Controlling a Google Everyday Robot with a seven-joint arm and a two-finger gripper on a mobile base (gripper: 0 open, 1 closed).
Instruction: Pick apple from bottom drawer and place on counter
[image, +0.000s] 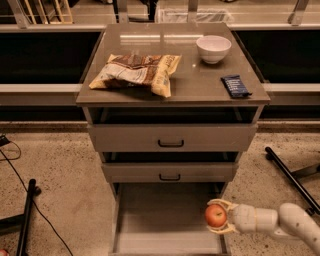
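Note:
The red-orange apple (215, 215) is held between the fingers of my gripper (218, 216), which is shut on it. The gripper comes in from the lower right on a white arm. It holds the apple at the right side wall of the open bottom drawer (165, 220), above the drawer's floor. The counter (195, 80) is the glossy grey-brown top of the cabinet, far above the gripper.
On the counter lie a chip bag (136, 72), a white bowl (213, 48) and a dark snack bar (236, 85). The two upper drawers (171, 138) stand slightly pulled out. Black stand legs lie on the floor at right (292, 177) and left (26, 215).

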